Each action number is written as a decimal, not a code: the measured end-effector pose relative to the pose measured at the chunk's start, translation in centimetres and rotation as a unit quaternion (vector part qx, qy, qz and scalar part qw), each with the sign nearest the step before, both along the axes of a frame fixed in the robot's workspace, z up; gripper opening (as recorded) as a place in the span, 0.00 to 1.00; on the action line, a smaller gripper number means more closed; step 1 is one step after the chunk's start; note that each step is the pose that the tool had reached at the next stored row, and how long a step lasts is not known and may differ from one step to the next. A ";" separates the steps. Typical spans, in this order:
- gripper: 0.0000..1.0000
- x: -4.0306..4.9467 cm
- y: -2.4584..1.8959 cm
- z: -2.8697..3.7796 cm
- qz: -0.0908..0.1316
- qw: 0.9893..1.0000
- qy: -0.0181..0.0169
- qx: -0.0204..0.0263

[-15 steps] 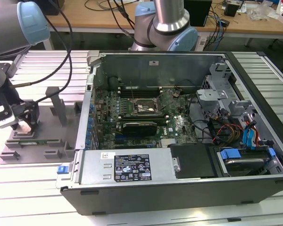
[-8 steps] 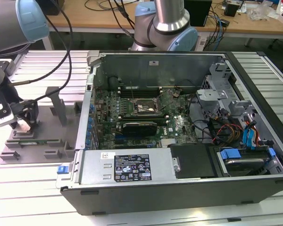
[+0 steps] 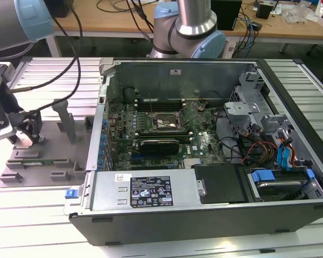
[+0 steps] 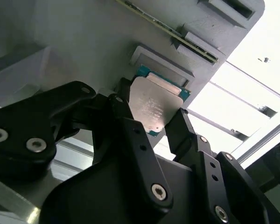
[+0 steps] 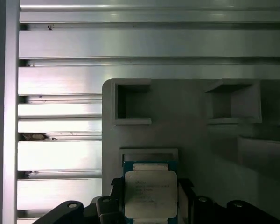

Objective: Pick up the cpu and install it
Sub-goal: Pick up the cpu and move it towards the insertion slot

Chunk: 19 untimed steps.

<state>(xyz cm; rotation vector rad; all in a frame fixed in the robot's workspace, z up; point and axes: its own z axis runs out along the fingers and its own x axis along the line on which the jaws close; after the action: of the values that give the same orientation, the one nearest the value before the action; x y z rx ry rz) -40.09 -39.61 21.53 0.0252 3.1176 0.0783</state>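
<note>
The cpu (image 4: 155, 103), a small square chip with a silvery top and teal edge, sits between my gripper's (image 4: 153, 122) two black fingers, which press on its opposite edges. In the first wrist view the cpu (image 5: 150, 195) is just over a shallow recess of the grey fixture plate (image 5: 186, 140), held by the gripper (image 5: 150, 189). In the exterior view my gripper (image 3: 24, 138) hangs over that grey fixture plate (image 3: 54, 161) at the exterior view's left, well away from the open computer case (image 3: 204, 156). The dark metal-framed socket (image 3: 164, 122) lies on the motherboard inside the case.
A long green memory stick (image 3: 31, 156) lies in the fixture plate, also in the second wrist view as a memory stick (image 4: 177, 38). Upright grey posts (image 3: 64, 115) stand on the plate. The case wall (image 3: 99, 123) rises between plate and motherboard. Cables (image 3: 253, 148) and drive bays fill the case's right side.
</note>
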 end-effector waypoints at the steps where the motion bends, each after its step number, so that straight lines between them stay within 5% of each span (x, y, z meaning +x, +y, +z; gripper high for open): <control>1: 0.55 0.00 0.00 0.32 0.000 1.000 0.000 0.000; 6: 0.55 0.01 0.04 1.94 0.000 1.000 0.000 -0.007; 9: 0.55 0.00 0.10 3.09 0.001 1.000 0.000 -0.008; 19: 0.55 0.00 0.14 5.19 0.001 1.000 0.000 -0.008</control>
<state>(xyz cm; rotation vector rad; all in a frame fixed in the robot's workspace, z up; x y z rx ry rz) -40.09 -39.47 26.73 0.0225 3.1180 0.0522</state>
